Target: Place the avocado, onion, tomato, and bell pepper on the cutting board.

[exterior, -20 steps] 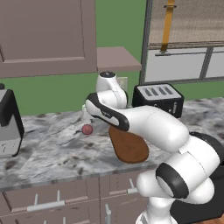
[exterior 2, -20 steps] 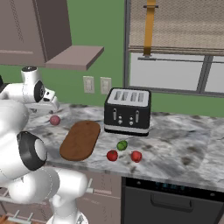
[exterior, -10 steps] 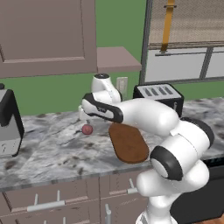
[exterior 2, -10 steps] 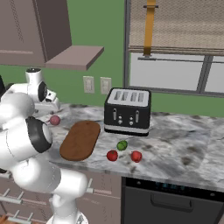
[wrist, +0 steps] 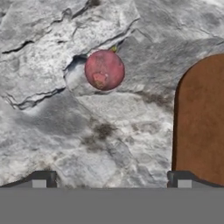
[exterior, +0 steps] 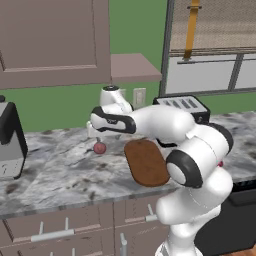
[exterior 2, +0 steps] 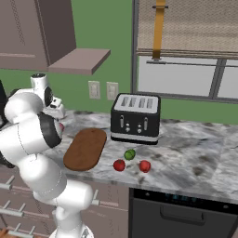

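Observation:
The pinkish-red onion (wrist: 104,69) lies on the marble counter, left of the cutting board (wrist: 201,118). My gripper (wrist: 111,180) hangs open above the counter, with the onion ahead of its fingertips (wrist: 41,179) and nothing between them. From the base, the gripper (exterior: 92,131) stands just above and left of the onion (exterior: 99,148), beside the brown oval board (exterior: 146,162). Right of the board (exterior 2: 86,148) lie the green avocado (exterior 2: 129,154) and two small deep-red fruits (exterior 2: 119,165) (exterior 2: 145,166), the tomato and the bell pepper; I cannot tell which is which.
A black toaster (exterior 2: 135,118) stands behind the fruits. A dark coffee machine (exterior: 7,145) sits at the counter's far left. Wall cabinets and a shelf (exterior: 135,67) hang above. The counter's front edge (exterior: 75,200) runs above drawers.
The hand has shifted slightly left toward the onion while the arm's elbow swung up. The jaws stayed open. The onion and other fruits have not moved.

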